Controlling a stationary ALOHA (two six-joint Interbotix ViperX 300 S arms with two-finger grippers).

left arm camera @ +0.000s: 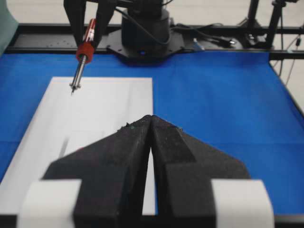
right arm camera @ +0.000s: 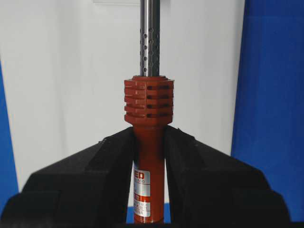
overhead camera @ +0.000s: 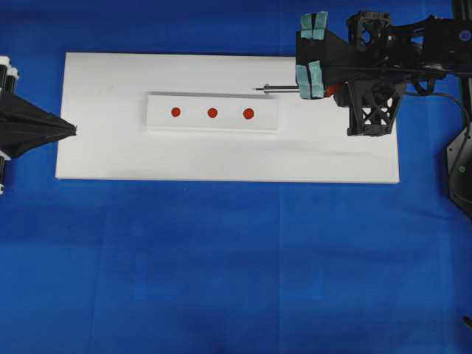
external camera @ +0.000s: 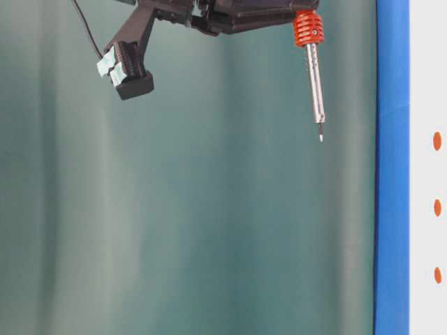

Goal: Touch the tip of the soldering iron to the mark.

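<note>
Iron: the soldering iron hangs in the air above the far part of the white board, clear of it, near the right-hand red dot.
Axis: in the overhead view its long axis runs left to right, tip to the left, toward the middle of the board; from table level the shaft is nearly level, tip slightly lower.
Right end effector: the right end effector is clenched on the red handle just behind the ribbed collar.
Left end effector: the left end effector has its fingers pressed together with nothing between them, its tip at the board's left edge.
Surface: blue cloth covers the bench; the board lies on it, with a raised white strip carrying three red dots in a row.
Room: a green backdrop fills the table-level view.
Views: only the right wrist view shows the handle's label; only the left wrist view shows the black frame and cables behind.
</note>
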